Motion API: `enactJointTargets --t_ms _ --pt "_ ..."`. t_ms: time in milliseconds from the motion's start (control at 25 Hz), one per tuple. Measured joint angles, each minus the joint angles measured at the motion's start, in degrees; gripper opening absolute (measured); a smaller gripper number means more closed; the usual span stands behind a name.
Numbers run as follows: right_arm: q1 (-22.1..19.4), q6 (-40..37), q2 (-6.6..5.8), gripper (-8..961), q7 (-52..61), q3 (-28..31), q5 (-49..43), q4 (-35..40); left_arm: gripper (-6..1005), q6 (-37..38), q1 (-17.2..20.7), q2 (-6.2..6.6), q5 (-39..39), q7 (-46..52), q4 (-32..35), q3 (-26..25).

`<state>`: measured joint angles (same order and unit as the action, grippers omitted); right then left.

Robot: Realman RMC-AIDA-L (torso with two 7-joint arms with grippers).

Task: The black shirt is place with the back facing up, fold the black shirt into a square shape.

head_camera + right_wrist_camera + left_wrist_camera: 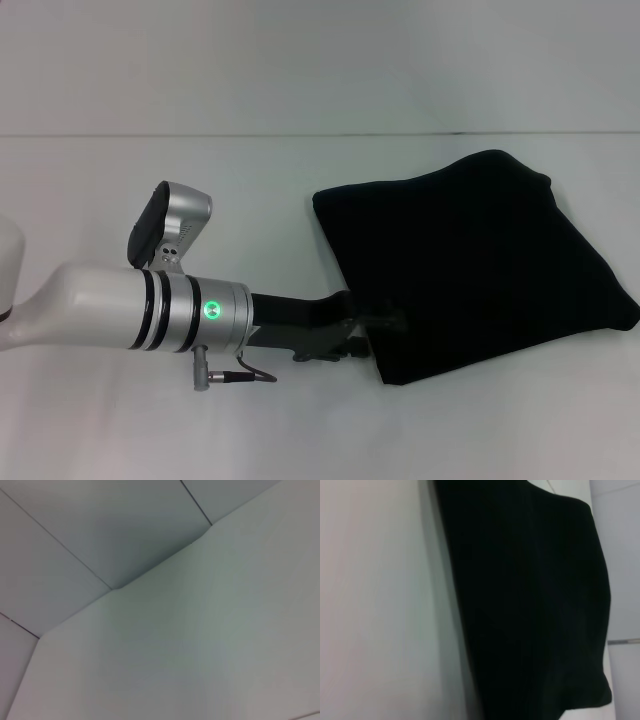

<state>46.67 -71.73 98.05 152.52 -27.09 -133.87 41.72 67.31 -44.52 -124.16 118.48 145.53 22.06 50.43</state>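
Note:
The black shirt [470,260] lies on the white table [130,430] right of centre, folded into a rough, slightly skewed square with no lettering showing. My left arm reaches in from the left, and my left gripper [385,323] sits at the shirt's near left edge, dark against the black cloth. In the left wrist view the black shirt [530,605] fills most of the picture beside bare table. The right gripper is out of view, and the right wrist view shows only the white table [210,645] and its edge.
The table's far edge [300,134] runs across the back of the head view. White tabletop lies to the left of the shirt and in front of it. The shirt's right corner reaches the picture's right border.

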Motion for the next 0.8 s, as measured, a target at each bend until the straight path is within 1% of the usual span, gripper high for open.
enactJointTargets --t_ms 160,280,400,520,720,800 --pt "-0.2 0.1 -0.03 807 0.0 0.4 0.5 0.0 729 -1.1 0.1 0.1 0.0 0.0 -0.1 0.4" --pt "-0.4 0.2 -0.09 807 0.0 0.4 1.4 0.0 728 -1.8 -0.4 -0.07 0.0 -0.2 -0.2 1.2" --pt "-0.5 0.2 -0.14 807 0.0 0.4 2.4 -0.1 727 -3.5 -1.6 -0.2 -0.1 -0.1 -1.3 2.6" --pt "-0.6 0.2 -0.14 807 0.0 0.5 2.8 -0.1 726 -4.3 -2.9 -0.03 -0.1 -0.2 -2.4 2.9" --pt "-0.5 0.3 -0.07 807 0.0 0.5 2.8 -0.1 725 -4.1 -2.6 0.08 -0.1 -0.7 -1.4 3.0" --pt "-0.4 0.3 -0.03 807 0.0 0.4 2.8 -0.1 661 -3.9 -2.5 0.09 -0.1 -0.7 -1.2 3.0"
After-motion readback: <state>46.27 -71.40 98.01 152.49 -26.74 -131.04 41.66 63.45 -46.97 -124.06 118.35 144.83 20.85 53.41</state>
